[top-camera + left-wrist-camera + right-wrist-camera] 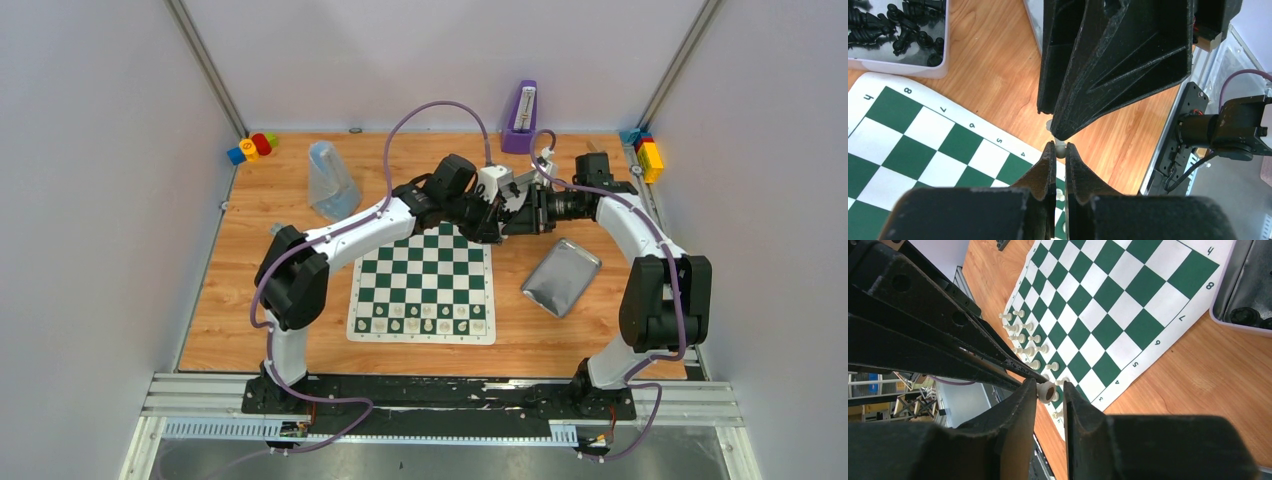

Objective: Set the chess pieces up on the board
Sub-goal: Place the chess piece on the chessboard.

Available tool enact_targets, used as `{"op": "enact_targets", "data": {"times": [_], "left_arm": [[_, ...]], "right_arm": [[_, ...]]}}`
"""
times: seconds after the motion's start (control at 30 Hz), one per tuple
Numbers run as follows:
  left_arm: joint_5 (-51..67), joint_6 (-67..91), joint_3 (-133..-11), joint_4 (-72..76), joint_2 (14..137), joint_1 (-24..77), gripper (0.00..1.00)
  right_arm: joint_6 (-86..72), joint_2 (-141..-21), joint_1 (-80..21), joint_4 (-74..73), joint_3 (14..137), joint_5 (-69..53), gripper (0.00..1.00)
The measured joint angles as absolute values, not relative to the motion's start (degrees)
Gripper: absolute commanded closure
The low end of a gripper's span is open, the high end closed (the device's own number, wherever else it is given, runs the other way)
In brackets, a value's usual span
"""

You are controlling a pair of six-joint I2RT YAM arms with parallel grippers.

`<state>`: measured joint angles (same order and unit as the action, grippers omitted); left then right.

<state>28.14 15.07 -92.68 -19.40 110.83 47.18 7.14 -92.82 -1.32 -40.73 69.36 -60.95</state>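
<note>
Tray [908,70] is sitting beside the board [420,265]. Left gripper [1059,147] is clenching a chess piece [1046,391]; right gripper [1049,387], released, is crowding it.

1. board [422,275]: dark green and white checks, white border.
2. chess pieces [1029,351]: cream-white.
3. table [260,310]: orange-brown wood grain.
4. cable [440,104]: purple.
5. boxed pieces [878,22]: black.
6. arm links [360,228]: white, black joints.

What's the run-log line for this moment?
left jaws: shut on chess piece | right jaws: slightly open around it | place: over board edge

Wooden table [225,325], pale walls [90,200] (evenly lit)
</note>
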Motion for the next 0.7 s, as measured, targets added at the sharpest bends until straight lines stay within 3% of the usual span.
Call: {"op": "enact_targets", "data": {"times": [0.23,0.5,0.7], "left_arm": [[28.05,13.43,-92.09,-19.57,109.49,47.20,1.00],[25.71,5.45,-91.24,-24.97,106.30,47.22,1.00],[20.10,-7.03,-87.77,-36.88,101.21,46.94,1.00]], "right_arm": [[7.33,-92.82,-1.08,-41.67,69.91,-61.25,0.63],[8.43,-92.33,4.25,-43.92,73.14,-62.70,0.63],[10.20,-89.76,7.57,-44.10,73.03,-63.37,0.64]]}}
